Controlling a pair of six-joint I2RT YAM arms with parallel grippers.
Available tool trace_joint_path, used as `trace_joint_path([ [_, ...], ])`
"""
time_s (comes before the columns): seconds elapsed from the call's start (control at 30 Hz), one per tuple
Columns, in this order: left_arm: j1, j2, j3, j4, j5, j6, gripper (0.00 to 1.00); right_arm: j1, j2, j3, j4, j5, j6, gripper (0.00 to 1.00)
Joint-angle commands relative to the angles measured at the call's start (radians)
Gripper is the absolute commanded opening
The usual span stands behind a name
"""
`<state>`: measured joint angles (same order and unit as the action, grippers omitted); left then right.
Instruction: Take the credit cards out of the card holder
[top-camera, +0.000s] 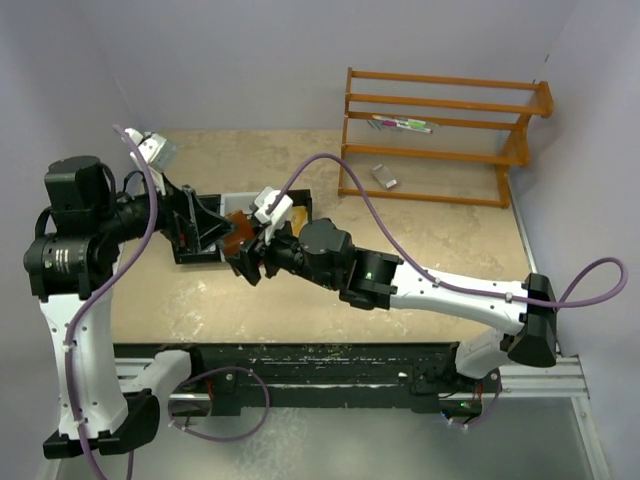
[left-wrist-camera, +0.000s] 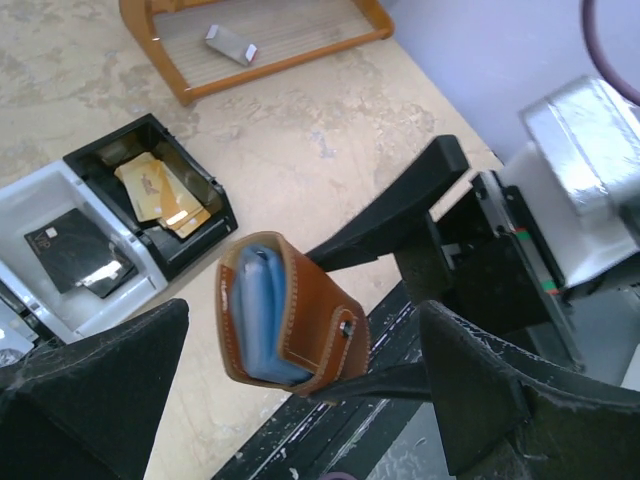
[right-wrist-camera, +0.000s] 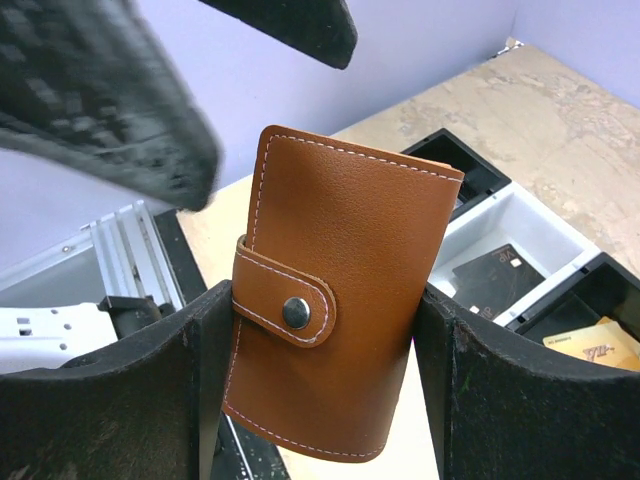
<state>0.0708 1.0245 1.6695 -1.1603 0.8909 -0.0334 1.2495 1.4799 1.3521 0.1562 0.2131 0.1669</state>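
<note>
The card holder (right-wrist-camera: 340, 290), brown leather with its snap tab fastened, hangs upright in the air between my right gripper's (right-wrist-camera: 320, 350) two fingers, which press on its side edges. From the left wrist view I look into the holder's (left-wrist-camera: 320, 320) open end, where light blue layers (left-wrist-camera: 262, 310) show; I cannot tell credit cards from lining. My left gripper (left-wrist-camera: 305, 330) stands wide open just short of the holder, one finger on each side and neither touching. In the top view the holder (top-camera: 236, 234) sits between the left gripper (top-camera: 205, 225) and right gripper (top-camera: 250, 258), above the tray's near edge.
A black-and-white three-compartment tray (top-camera: 300, 200) lies under the grippers, with orange-yellow flat pieces (left-wrist-camera: 160, 195) and a black card (left-wrist-camera: 75, 250) in it. A wooden rack (top-camera: 440, 135) stands at the back right with pens (top-camera: 402, 125) and a small grey block (top-camera: 384, 177).
</note>
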Motion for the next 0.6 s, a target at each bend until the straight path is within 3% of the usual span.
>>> trace_joint_path([
  [0.0,0.0,-0.009,0.014,-0.028,0.062,0.015,0.99,0.005,-0.03,0.051,0.063,-0.008,-0.026,0.68],
  [0.1,0.0,0.003,-0.025,-0.036,0.08,0.022,0.92,0.014,-0.022,0.071,0.067,-0.011,-0.041,0.68],
  [0.27,0.0,0.032,-0.023,-0.071,0.115,0.047,0.7,0.025,0.009,0.109,0.062,-0.014,-0.061,0.68],
  [0.57,0.0,0.029,-0.009,-0.089,0.059,0.054,0.58,0.044,-0.002,0.103,0.078,0.014,-0.092,0.68],
])
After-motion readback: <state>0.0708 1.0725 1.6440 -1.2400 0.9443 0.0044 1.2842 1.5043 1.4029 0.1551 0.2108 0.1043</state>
